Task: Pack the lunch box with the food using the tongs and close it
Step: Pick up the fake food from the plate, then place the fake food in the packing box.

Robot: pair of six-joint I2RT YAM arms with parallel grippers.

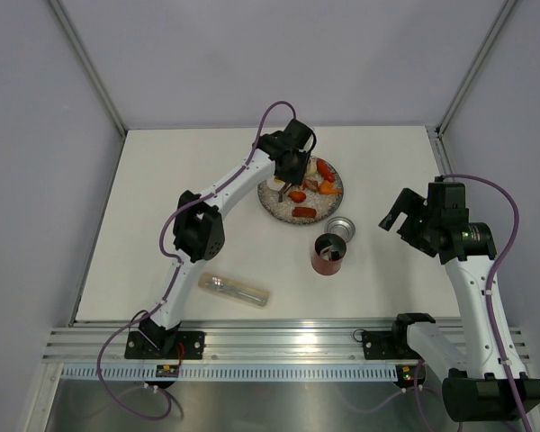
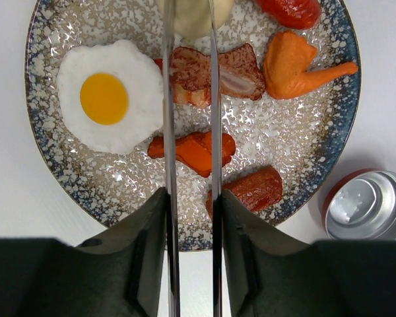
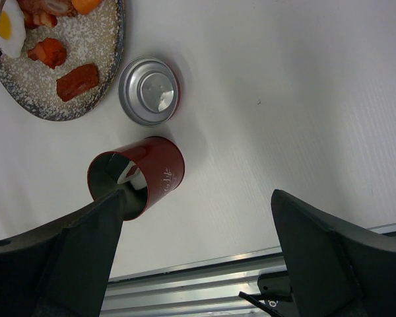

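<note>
My left gripper (image 2: 191, 198) is shut on the silver tongs (image 2: 169, 132) and hovers over the speckled plate (image 2: 66, 178). The tongs' two arms run parallel across an orange shrimp piece (image 2: 193, 150) and a red-brown bacon-like piece (image 2: 241, 72). A fried egg (image 2: 109, 96), a sausage (image 2: 257, 188), another orange shrimp (image 2: 297, 63) and a pale ball (image 2: 191, 16) also lie on the plate. The red lunch box (image 1: 328, 256) stands open near the plate, its lid (image 1: 341, 228) upside down beside it. My right gripper (image 1: 398, 219) hangs open to the right of the lunch box, holding nothing.
A flat tan case with silver cutlery lies on the table near the front edge, left of the lunch box. The aluminium rail (image 1: 288, 337) runs along the near edge. Grey walls close in the table on three sides.
</note>
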